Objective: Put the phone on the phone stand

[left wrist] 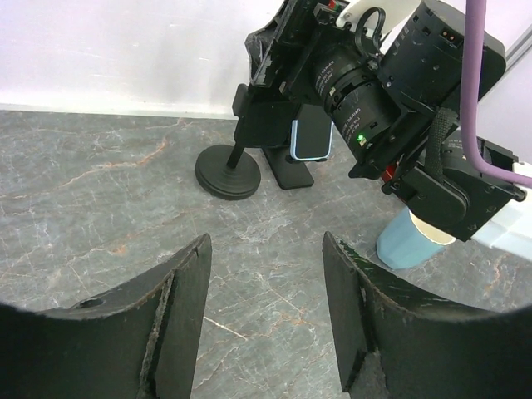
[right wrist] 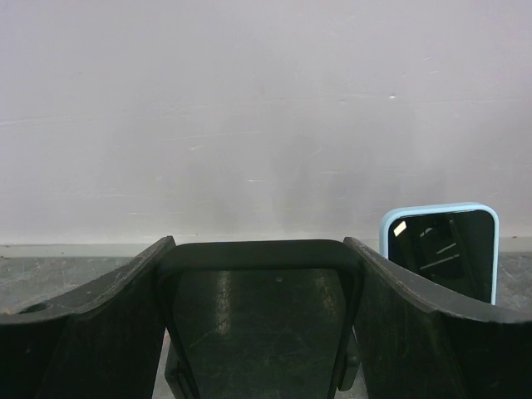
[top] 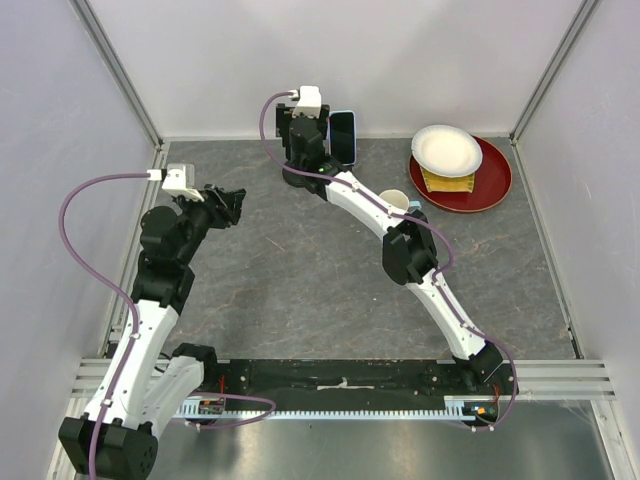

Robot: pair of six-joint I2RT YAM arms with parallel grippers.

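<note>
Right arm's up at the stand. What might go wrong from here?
The right gripper holds a black phone at the round-based stand, not the blue-cased phone upright beside it. Shifting sideways may topple the blue-cased phone. The pale blue cup sits close beside that arm.

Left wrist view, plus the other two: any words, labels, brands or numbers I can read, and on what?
None readable in any view. The blue-cased phone shows a dark screen with only reflections; the pale blue cup is plain. The green dot on the right arm is a light, not a sign.
</note>
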